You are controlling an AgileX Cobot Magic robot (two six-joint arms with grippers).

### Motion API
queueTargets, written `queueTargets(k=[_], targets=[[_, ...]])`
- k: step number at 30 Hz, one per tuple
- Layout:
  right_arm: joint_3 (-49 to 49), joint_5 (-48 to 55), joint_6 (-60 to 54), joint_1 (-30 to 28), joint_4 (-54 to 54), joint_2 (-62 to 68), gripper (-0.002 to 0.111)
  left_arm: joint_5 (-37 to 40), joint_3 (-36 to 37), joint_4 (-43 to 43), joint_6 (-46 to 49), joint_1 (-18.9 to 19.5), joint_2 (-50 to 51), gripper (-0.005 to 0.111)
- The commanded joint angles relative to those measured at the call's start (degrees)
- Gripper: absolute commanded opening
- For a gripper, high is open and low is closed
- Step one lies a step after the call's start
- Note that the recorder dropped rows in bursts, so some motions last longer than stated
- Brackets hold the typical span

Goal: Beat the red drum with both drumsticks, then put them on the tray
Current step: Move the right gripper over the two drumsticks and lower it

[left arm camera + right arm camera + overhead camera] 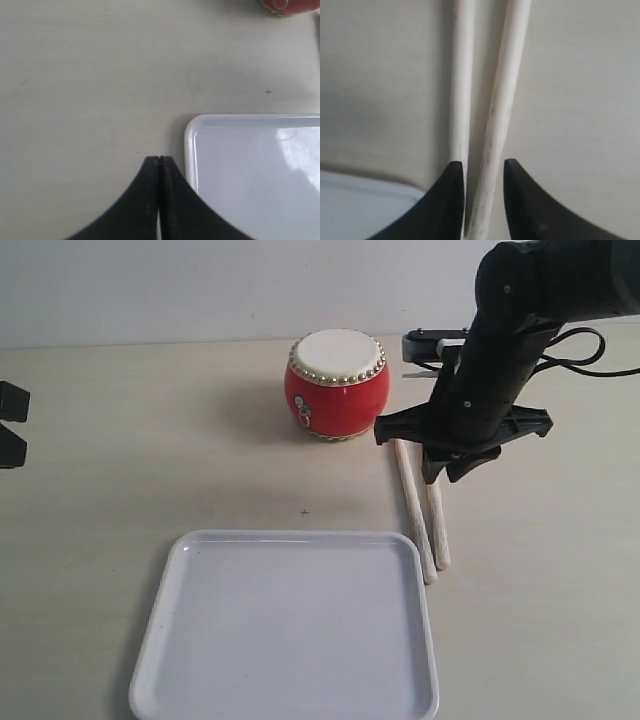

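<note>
The right gripper (445,478) hangs with its jaws parted low over the two drumsticks (416,525), which lie side by side on the bench (150,460) at 2 o'clock of the tray (290,630) and 5 o'clock of the red drum (337,390). Only one stick runs between the jaws. The other lies just outside one jaw, so closing here could knock it rolling or pinch both crookedly. The left gripper (159,159), shut and empty at the tray's 10 o'clock, is well apart from either stick.
</note>
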Motion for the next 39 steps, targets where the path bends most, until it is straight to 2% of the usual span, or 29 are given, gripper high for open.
queueTargets(k=[1, 7, 22, 39], targets=[[-0.78, -2.43, 3.06, 0.34, -4.01, 0.95, 0.029, -0.35, -0.5, -1.81, 1.69, -0.3, 0.02, 0.0], [-0.78, -2.55, 6.05, 0.34, -9.28, 3.04, 0.029, -0.49, -0.5, -1.93, 1.81, -0.3, 0.02, 0.0], [-0.78, -6.95, 8.43, 0.34, -7.66, 5.86, 0.029, -0.6, -0.5, -2.76, 1.9, -0.3, 0.02, 0.0], [-0.78, -7.35, 10.48, 0.34, -7.53, 8.36, 0.029, -0.93, -0.5, -3.27, 1.9, -0.3, 0.02, 0.0]])
